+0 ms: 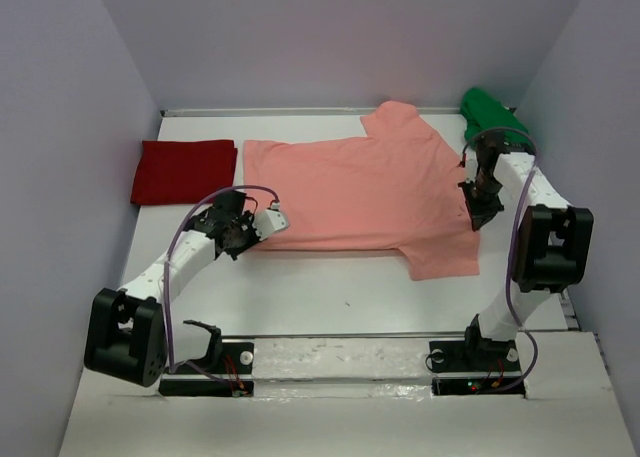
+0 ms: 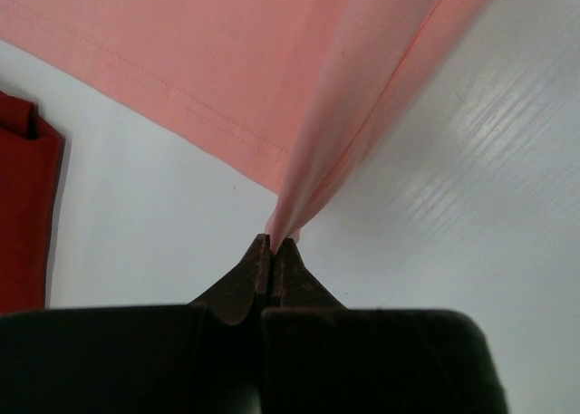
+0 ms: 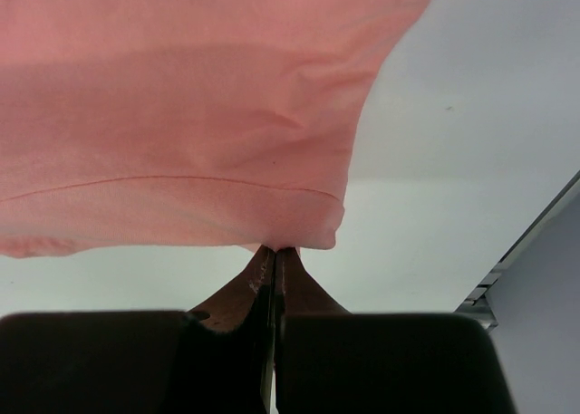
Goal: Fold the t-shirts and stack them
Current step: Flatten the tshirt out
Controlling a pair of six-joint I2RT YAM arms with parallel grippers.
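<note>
The salmon-pink shirt (image 1: pixel 350 192) is soft, matt cloth with a double-stitched hem. Left of it, the deep red shirt (image 1: pixel 185 170) is the same matt cloth, and by its far right corner the green shirt (image 1: pixel 490 112) is cloth too. Under it, the table (image 1: pixel 330 297) is white, smooth and faintly ribbed, with a dull sheen. The left gripper (image 2: pixel 274 244) and right gripper (image 3: pixel 275 251) have dark matt fingers, brownish at the tips.

Bare worktop (image 1: pixel 330 297) lay open between the arm bases (image 1: pixel 470 359) and the spread salmon-pink t-shirt (image 1: pixel 370 187) filling the middle. The folded deep red t-shirt (image 1: pixel 185 170) took the far left, the green t-shirt (image 1: pixel 490 112) the far-right corner; walls (image 1: pixel 60 157) closed three sides.
</note>
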